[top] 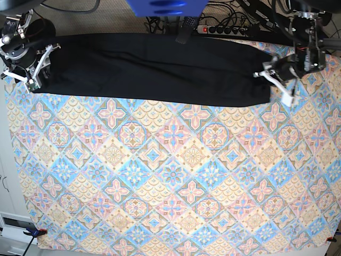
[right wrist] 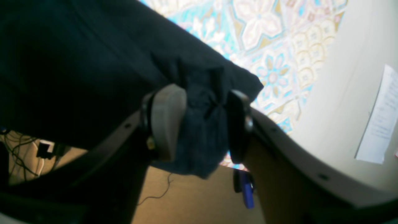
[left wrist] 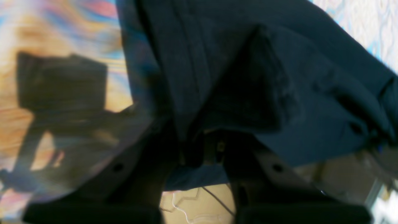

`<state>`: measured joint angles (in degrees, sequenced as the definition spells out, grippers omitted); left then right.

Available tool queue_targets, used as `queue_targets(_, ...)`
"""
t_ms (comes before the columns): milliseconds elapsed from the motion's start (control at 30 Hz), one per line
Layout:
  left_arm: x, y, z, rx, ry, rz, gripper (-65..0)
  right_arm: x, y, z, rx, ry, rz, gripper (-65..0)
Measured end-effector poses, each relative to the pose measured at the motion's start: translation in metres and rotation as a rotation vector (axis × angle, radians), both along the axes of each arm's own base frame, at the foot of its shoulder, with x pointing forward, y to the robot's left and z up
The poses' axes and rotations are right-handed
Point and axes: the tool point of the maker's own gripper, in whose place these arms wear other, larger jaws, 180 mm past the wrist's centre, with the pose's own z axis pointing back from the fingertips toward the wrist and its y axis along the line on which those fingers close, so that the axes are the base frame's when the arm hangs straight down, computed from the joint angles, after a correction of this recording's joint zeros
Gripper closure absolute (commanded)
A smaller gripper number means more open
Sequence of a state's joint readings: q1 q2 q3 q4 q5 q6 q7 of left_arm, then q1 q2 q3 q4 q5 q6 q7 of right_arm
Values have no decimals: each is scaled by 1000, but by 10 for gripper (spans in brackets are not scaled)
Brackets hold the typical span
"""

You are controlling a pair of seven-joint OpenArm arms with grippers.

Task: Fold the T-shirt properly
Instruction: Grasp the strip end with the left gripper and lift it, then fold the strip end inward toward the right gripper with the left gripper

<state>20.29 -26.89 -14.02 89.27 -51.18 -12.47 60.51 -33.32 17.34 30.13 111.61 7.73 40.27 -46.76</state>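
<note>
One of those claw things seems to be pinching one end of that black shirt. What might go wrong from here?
The right gripper pinches only a small bunched corner of the T-shirt, so it might slip out. The left gripper holds the other end; uneven pulling could skew the long band. The shirt lies along the far edge of the patterned cloth, near a power strip and cables, so it could slide off or snag.

T-shirt (top: 154, 69) | plain black, matte | stretched into long band | far edge of the surface
</note>
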Motion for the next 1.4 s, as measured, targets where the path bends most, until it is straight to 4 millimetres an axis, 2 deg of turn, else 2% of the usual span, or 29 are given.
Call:
queue_targets(167, 32, 69, 31, 202, -86, 43, 0, 1, 1, 1, 4, -6, 1, -251)
queue_targets(333, 32, 120, 46, 388, -63, 60, 0, 2, 1, 1, 4, -7, 1, -251)
queue_targets(433, 45, 131, 63, 430, -104, 45, 0, 0, 0, 0, 2, -3, 1, -251)
queue_targets(500, 51, 129, 71, 439, -134, 39, 0, 1, 0, 0, 2, -4, 1, -251)
queue_targets(567, 44, 118, 71, 443, -134, 10, -1, 0, 0, 0, 1, -2, 1, -251)
queue_targets(633, 36, 91, 70, 411, -158, -19, -1, 2, 0, 1, 1, -7, 1, -251)
queue_targets(733, 20, 33, 55, 326, -126, -112, -1, 1, 1, 0, 5, -6, 1, -251)
queue_targets(800, 17, -2, 52, 258, -129, -164, -1, 0, 0, 0, 0, 1, 0, -251)
queue_targets(833, 16, -12, 51, 232, -131, -165, -1, 0, 0, 0, 1, -1, -1, -251)
queue_targets(1067, 5, -51, 35, 124, -106, -117, -1, 1, 1, 0, 3, -3, 1, -251)
queue_targets(1233, -1, -99, 26, 50, -89, -218, -2, 1, 1, 0, 4, -4, 1, -251)
queue_targets(1400, 5, -115, 28, 10, -105, -205, -2, 1, 1, 0, 2, -4, 2, -251)
